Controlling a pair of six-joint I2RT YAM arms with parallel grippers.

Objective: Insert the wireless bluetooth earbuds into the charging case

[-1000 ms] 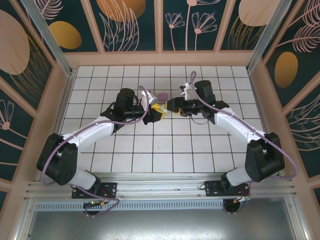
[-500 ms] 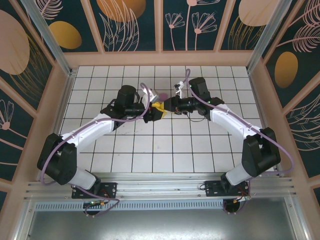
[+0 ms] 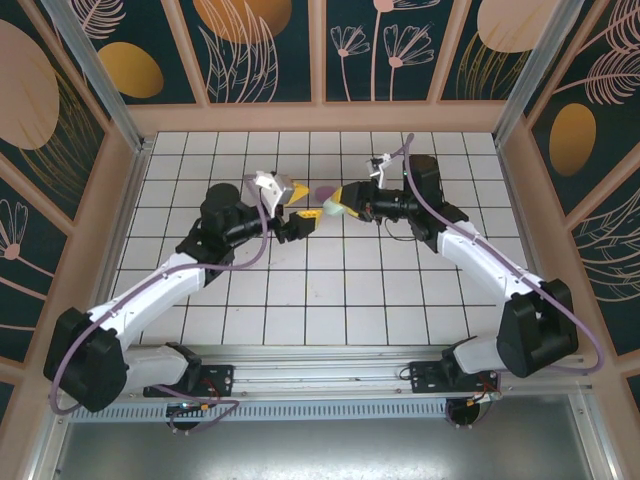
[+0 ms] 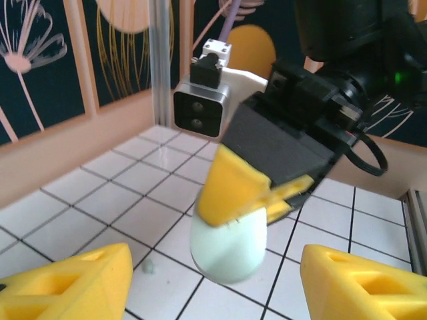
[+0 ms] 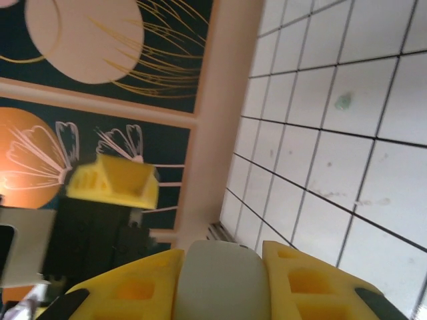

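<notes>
Mint-green case (image 4: 228, 252), smooth and rounded, is clamped between the yellow fingers of the right gripper (image 5: 223, 259) and held clear above the tiled table (image 3: 300, 290). No opening shows on the faces in view; whether the lid is up cannot be told.

The left gripper (image 3: 302, 204) faces the case at close range with its jaws wide apart and nothing between them.

A flat greenish smudge marks a tile below and to the side of the held case, apart from both grippers. A small pink shape (image 3: 325, 190) lies on the tiles just beyond the grippers. It is too small to say whether it is a bud or a second case.

Assessment: the step in hand appears to be presenting the case so that the free gripper can work on it.

Recommendations:
- The right gripper should keep the case level and steady, since its glossy shell may slip or twist under side load.
- The left gripper should approach squarely and close gently.
- The greenish smudge is flat and not a thing to grasp, so leave it alone.
</notes>
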